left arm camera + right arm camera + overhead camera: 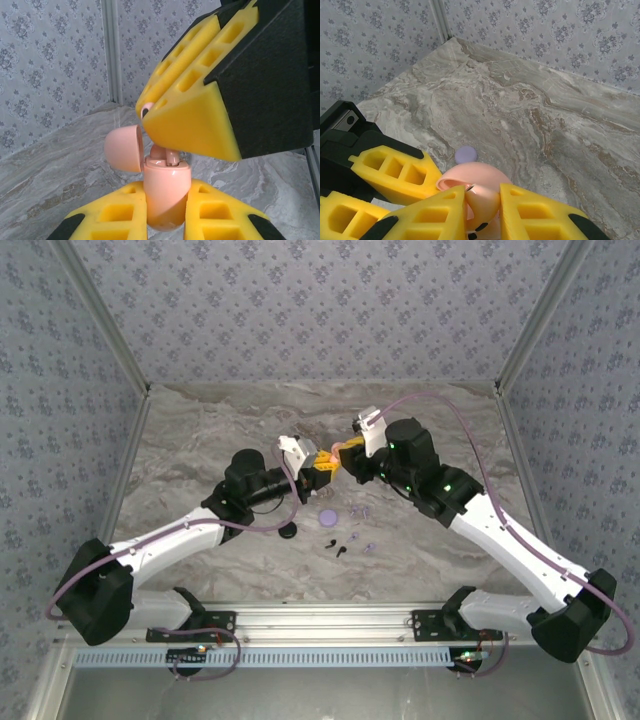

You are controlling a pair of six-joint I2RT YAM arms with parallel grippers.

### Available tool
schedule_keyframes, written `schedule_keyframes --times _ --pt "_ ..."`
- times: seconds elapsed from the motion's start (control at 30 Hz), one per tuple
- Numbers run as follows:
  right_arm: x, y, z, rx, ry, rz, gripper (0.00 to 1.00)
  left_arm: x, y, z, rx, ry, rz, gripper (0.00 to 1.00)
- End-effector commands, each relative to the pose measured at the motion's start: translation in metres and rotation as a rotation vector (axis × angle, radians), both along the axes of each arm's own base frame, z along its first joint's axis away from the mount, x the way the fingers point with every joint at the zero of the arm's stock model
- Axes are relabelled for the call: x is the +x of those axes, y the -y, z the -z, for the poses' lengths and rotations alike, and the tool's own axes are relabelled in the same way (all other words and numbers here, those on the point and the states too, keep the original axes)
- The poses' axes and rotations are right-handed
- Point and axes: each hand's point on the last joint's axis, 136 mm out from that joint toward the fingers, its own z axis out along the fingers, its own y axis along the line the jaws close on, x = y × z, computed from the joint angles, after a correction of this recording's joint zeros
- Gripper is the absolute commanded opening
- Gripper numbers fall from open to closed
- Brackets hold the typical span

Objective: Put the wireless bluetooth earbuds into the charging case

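Note:
My left gripper [166, 200] is shut on the body of a pale pink charging case [167, 175], held upright with its lid [124, 148] swung open to the left. From above, my right gripper [484, 200] is shut on a pale pink earbud [487, 192] right over the case. In the left wrist view the earbud's stem [173, 157] reaches down into the case's top. A second pink shape sits beside it in the case. In the top view the left gripper [322, 468] and the right gripper [345, 453] meet above the middle of the table.
On the marble table [200, 440] below lie a round lilac case [327, 516], a black case [289, 530], two black earbuds [340, 543] and small lilac earbuds [362, 512]. Patterned walls close in the back and both sides.

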Motion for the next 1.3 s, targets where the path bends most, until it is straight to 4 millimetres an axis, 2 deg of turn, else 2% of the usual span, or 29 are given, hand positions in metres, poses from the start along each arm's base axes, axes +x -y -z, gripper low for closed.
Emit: schedule_keyframes --times 0.0,0.4,0.63,0.7,1.0,1.27 --pt "0.002 -0.002 -0.008 -0.003 0.027 -0.004 0.23 -0.008 0.004 -0.035 -0.073 0.063 0.033 0.0" --pt "-0.008 -0.008 0.002 -0.008 -0.026 -0.06 0.24 -0.007 0.003 -0.036 -0.079 0.065 0.025 0.0" --pt "-0.011 -0.011 0.0 0.029 -0.065 -0.088 0.28 -0.006 0.003 -0.035 -0.081 0.061 0.025 0.0" --pt "-0.01 -0.012 -0.017 0.072 -0.065 -0.095 0.32 -0.006 0.003 -0.035 -0.084 0.061 0.025 0.0" --pt "-0.007 0.0 -0.054 0.172 -0.077 -0.095 0.5 -0.007 0.002 -0.039 -0.122 0.061 0.023 0.0" --pt "-0.004 0.022 -0.065 0.236 -0.129 -0.073 0.54 -0.006 -0.004 -0.053 -0.223 0.071 -0.002 0.0"
